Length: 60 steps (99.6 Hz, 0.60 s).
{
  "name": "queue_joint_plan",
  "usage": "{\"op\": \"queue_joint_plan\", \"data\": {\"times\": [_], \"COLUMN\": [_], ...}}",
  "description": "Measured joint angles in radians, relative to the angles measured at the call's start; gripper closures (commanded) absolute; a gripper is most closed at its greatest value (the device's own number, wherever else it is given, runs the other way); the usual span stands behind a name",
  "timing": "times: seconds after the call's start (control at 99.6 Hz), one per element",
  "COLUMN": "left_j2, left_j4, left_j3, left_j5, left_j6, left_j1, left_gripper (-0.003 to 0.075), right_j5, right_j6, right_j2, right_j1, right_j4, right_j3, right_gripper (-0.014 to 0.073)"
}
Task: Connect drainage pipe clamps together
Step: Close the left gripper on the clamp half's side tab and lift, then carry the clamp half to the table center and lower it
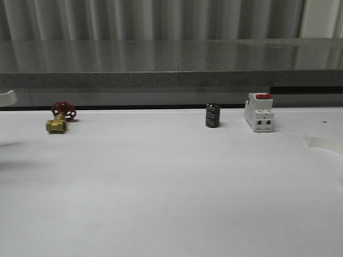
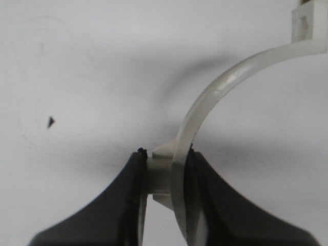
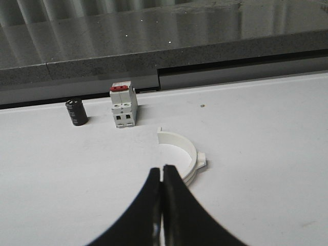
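Observation:
One white drainage pipe clamp (image 2: 220,92) is held in the air over the white table, my left gripper (image 2: 165,156) shut on its side tab and band. Its arc curves away to an end flange (image 2: 307,20). The other clamp half (image 3: 185,149) lies flat on the table, just beyond and to one side of my right gripper (image 3: 163,169). That gripper is shut with nothing between its fingers. In the front view this lying clamp (image 1: 324,143) is a pale shape near the table's right edge.
Along the back of the table stand a brass valve with a red handle (image 1: 60,119), a black cylinder (image 1: 212,115) and a white circuit breaker with a red switch (image 1: 259,112). A grey ledge (image 1: 177,75) runs behind the table.

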Motion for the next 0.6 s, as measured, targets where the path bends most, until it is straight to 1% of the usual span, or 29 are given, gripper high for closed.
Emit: {"op": "queue_joint_plan", "data": {"times": [0.201, 0.382, 0.602], "left_j2": [-0.011, -0.011, 0.039], "left_j4": [0.000, 0.079, 0.114], "left_j3": [0.004, 0.006, 0.006], "left_j5": [0.030, 0.015, -0.012], "left_j6": [-0.096, -0.240, -0.358], "left_j1": [-0.182, -0.358, -0.505], "left_gripper": [0.0739, 0.0739, 0.0739], "right_j5": [0.000, 0.000, 0.000], "right_j6": [0.000, 0.000, 0.000], "right_j2": [0.000, 0.000, 0.000], "right_j1": [0.000, 0.000, 0.000], "right_j4": [0.000, 0.000, 0.000], "right_j3": [0.000, 0.000, 0.000], "right_gripper": [0.0662, 0.0662, 0.0662]}}
